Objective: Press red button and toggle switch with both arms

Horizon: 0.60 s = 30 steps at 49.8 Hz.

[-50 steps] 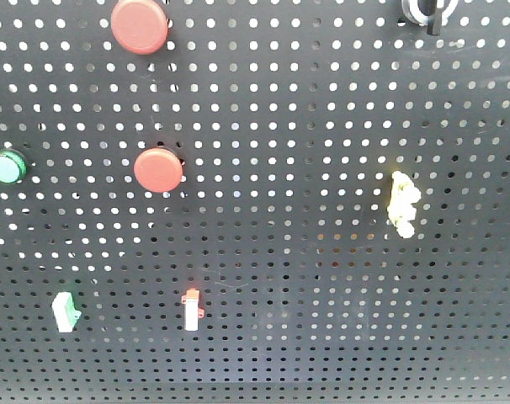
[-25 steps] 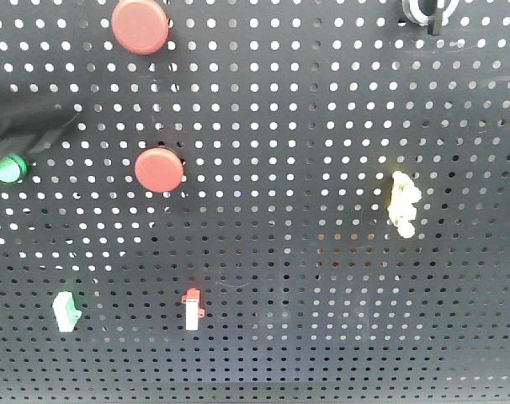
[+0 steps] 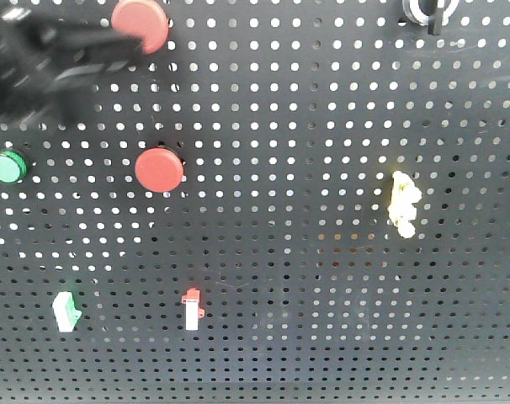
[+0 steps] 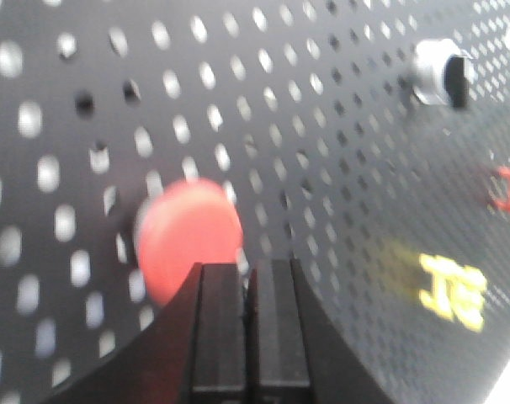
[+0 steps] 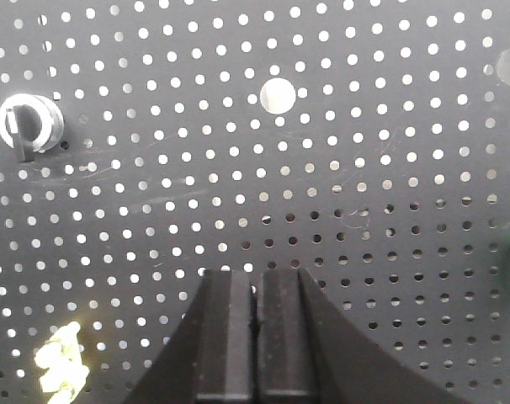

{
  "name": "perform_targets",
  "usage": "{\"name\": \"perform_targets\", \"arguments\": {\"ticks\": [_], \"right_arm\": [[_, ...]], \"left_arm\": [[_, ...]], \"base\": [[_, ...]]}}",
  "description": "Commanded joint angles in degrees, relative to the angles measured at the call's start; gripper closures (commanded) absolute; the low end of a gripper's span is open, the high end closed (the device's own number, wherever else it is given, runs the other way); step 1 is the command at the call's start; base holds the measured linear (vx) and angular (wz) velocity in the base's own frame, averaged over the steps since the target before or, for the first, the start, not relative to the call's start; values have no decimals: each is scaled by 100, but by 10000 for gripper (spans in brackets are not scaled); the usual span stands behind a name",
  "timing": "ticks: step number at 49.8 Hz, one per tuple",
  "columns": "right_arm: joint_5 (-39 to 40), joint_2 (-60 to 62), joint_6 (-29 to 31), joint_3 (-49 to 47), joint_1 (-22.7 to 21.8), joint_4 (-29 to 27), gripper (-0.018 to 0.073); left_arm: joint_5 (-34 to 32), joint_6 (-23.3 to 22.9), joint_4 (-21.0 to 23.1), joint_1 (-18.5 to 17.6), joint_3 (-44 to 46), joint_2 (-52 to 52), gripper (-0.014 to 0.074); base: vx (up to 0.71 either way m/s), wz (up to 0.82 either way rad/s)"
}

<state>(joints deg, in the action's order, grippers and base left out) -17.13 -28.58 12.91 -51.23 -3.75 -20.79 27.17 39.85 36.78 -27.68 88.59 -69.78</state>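
L pincer [image 4: 248, 273], tips together, is hovering right at red button [image 4: 188, 240]; press not evident yet. R pincer [image 5: 257, 278], also together, is facing pegboard [image 5: 364, 172] w/ silver knob [image 5: 32, 124] at 10 o'clock, so switch step is looking undone.

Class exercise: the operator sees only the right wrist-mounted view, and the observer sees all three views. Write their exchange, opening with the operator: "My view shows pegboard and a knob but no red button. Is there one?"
Observer: Yes, the front view shows two: an upper red button and a lower red button.
Operator: Where is the left gripper?
Observer: The left gripper, shut, is at the upper red button; blur hides whether they touch.
Operator: Any toggle switches?
Observer: Two, low in the front view: a green-tipped switch and a red-tipped switch.
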Motion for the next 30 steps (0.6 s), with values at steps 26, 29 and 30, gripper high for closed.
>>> {"name": "perform_targets", "arguments": {"ticks": [26,29,30], "right_arm": [[-140,-79,-44,-172,-43,-310,562],[-266,-110,139,-172,-43,-427,562],[-307,-125,206,-172,-43,-481,562]], "left_arm": [[-485,19,176,-39,372,-111,594],[-382,19,148,-39,303,107,594],[-374,24,129,-39,243,170,594]], "base": [[0,0],[0,0],[0,0]]}}
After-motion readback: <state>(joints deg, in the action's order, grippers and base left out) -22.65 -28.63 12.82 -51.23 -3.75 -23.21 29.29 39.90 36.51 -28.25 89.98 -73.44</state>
